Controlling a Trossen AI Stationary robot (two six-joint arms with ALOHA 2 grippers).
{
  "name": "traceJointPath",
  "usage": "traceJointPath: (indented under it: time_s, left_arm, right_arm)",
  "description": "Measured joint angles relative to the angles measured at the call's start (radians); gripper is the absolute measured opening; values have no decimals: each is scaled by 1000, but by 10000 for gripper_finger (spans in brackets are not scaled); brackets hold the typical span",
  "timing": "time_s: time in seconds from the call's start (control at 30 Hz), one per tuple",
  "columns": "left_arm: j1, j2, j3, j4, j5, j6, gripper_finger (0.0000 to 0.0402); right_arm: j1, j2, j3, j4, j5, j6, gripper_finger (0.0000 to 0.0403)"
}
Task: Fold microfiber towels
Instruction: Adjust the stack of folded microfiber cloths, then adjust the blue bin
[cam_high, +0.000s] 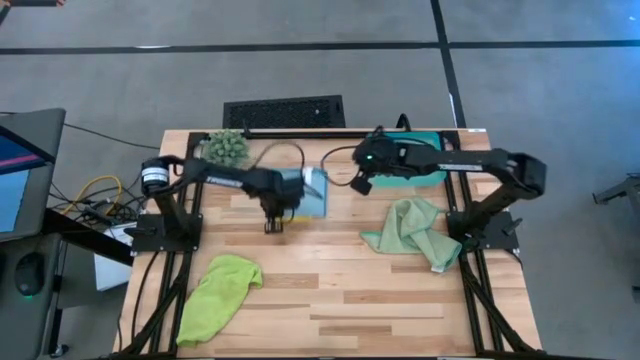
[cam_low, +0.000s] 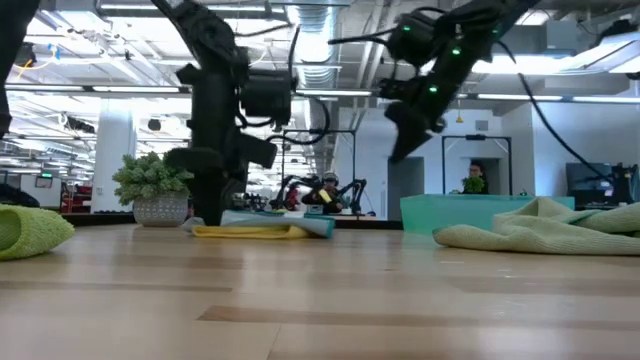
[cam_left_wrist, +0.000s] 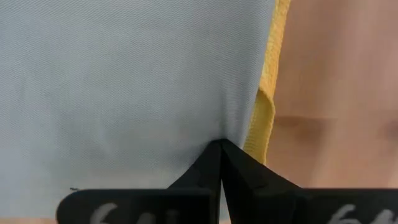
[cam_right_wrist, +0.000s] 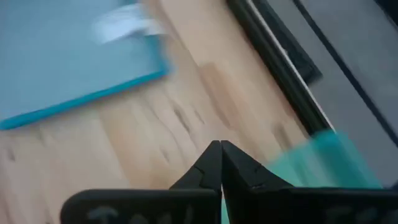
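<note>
Two dark arms, black cables looping off them, green lights glowing on the right arm (cam_high: 440, 160) (silver-ringed joint on the left arm (cam_high: 215, 178)).

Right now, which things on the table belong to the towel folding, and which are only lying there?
For the job:
- light blue towel, under the left gripper
- yellow towel, beneath the blue one
- lime green towel
- sage green towel

Just lying about:
- teal tray, partly hidden by the right arm
- small plant
</note>
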Motion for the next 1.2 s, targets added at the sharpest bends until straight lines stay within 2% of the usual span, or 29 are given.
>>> traceJointPath:
  time_s: [0.13,0.23,0.37,0.47,0.63,0.73,0.9,1.2]
  left_arm:
    - [-151,-3,-1,2,-103,-76,0]
    - [-234,-17,-4,12,-175,-142,0]
    - [-302,-74,7,18,-166,-233,0]
    - [-347,-128,8,14,-196,-269,0]
    - [-394,-223,3,-5,-278,-310,0]
    - [-401,-262,-2,-9,-291,-318,0]
    - [-401,-278,-2,-7,-293,-313,0]
    - [-400,-277,-3,-7,-302,-298,0]
  right_arm:
    - [-79,-84,-98,6,39,61,6]
    - [-150,-91,-147,7,45,75,8]
    - [-232,-36,-157,-14,-28,79,4]
    - [-244,15,-159,-35,-44,93,5]
    - [-200,82,-159,-6,-61,103,2]
    - [-163,114,-154,9,-63,142,3]
    - [-80,124,-154,13,-65,227,3]
    - [51,126,-129,135,-60,369,3]
